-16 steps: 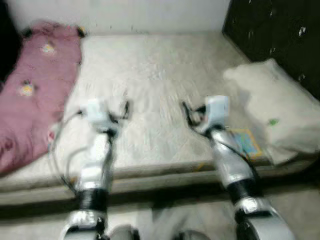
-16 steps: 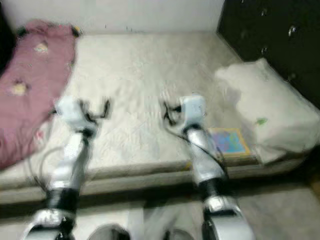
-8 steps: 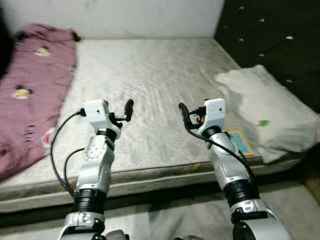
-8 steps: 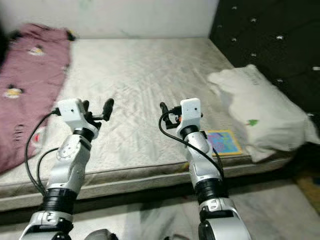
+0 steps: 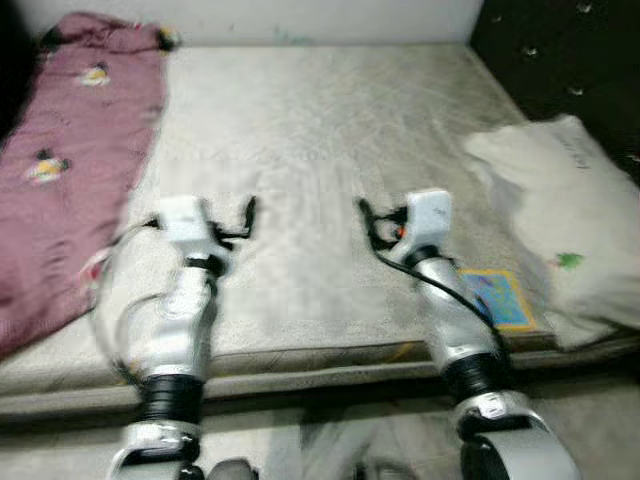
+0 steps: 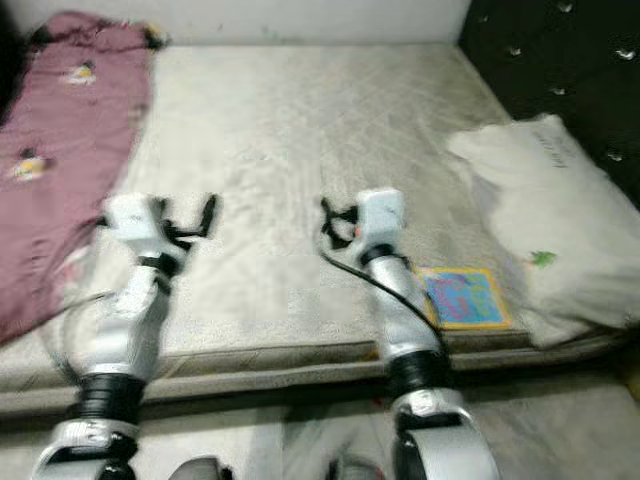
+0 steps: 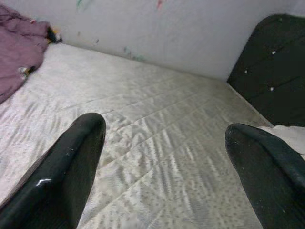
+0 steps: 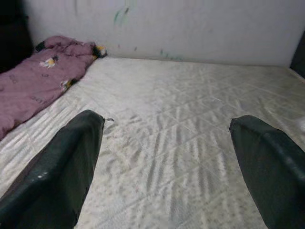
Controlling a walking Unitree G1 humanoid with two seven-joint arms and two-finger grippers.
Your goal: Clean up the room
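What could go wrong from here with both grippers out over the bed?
1. The colourful book lies at the mattress edge, beside the pillow; a clumsy grab may push it off.
2. The head views are blurred, so aim is likely poor.
3. The left gripper and right gripper are open well above the sheet; the pink blanket is far left, a stretch.

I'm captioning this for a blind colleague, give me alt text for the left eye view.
Two silver arms reach over a bare mattress, the left gripper and right gripper both open and holding nothing. A pink blanket lies along the left side, a white pillow on the right, with a colourful book beside it near the front edge.
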